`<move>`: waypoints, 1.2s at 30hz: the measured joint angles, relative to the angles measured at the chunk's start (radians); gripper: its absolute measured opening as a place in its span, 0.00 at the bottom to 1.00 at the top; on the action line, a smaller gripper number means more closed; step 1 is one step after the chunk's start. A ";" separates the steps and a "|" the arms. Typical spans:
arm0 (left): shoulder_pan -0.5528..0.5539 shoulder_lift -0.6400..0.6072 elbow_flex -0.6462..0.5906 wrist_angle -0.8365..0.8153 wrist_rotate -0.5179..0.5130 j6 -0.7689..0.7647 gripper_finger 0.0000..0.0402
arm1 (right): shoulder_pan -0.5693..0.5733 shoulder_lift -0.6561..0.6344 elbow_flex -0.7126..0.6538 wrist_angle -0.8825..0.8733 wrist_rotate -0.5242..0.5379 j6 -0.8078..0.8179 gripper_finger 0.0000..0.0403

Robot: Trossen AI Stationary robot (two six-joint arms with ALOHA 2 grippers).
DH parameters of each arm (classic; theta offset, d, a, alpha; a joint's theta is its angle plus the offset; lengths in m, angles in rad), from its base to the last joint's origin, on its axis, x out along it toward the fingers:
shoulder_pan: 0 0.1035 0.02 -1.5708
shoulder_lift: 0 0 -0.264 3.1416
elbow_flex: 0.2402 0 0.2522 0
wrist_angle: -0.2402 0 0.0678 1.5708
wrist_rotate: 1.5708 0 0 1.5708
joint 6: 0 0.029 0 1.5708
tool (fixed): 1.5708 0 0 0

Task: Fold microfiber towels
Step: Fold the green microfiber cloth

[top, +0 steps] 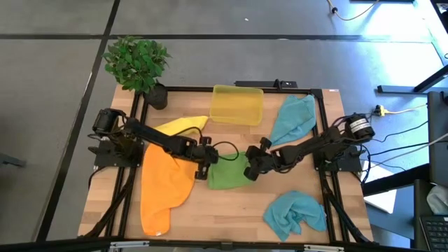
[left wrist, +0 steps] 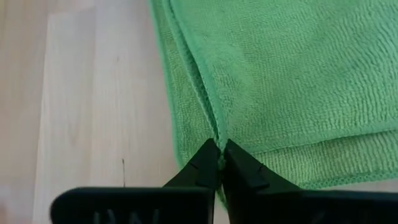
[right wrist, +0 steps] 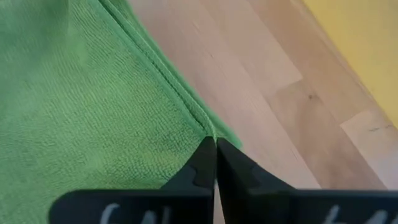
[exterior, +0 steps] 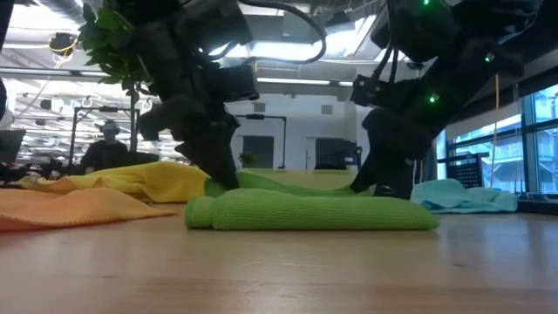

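Note:
A green microfiber towel [top: 227,175] lies folded on the wooden table's middle, with its rounded fold [exterior: 314,212] toward the near edge. My left gripper [top: 204,165] is shut at the towel's far left corner. My right gripper [top: 252,166] is shut at its far right corner. A yellow towel [top: 179,127] and an orange towel [top: 165,187] lie spread at the left under my left arm. One teal towel [top: 294,116] lies at the far right, and another [top: 295,213] sits crumpled at the near right. My left gripper pinches the hemmed edge of the green towel's top layer [left wrist: 213,127] between its two fingertips, slanting down from the table's left. A lower layer [left wrist: 180,118] shows beside it, and the towel's far edge is held a little off the table. My right gripper pinches the green towel's hemmed corner [right wrist: 202,124] between its two fingertips, slanting down from the table's right. The corner is lifted a little off the table.
A translucent yellow bin [top: 236,104] stands at the far middle of the table. A potted plant [top: 137,63] stands at the far left corner. Bare wood [top: 231,217] shows in front of the green towel.

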 joint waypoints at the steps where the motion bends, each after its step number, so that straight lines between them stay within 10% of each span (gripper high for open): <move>1: 0.003 0.000 0.000 0.002 0.000 0.001 0.06 | -0.001 0.000 0.000 -0.001 0.005 0.000 0.05; 16: -0.007 -0.101 0.000 -0.041 -0.128 -0.015 0.28 | 0.005 -0.019 0.047 -0.050 0.067 -0.065 0.31; 24: -0.157 -0.175 0.000 0.040 -0.077 -0.075 0.28 | 0.096 -0.035 0.061 -0.040 -0.031 -0.158 0.29; 36: -0.224 0.032 0.000 0.174 -0.073 -0.082 0.28 | 0.214 -0.006 0.052 0.068 -0.171 -0.110 0.25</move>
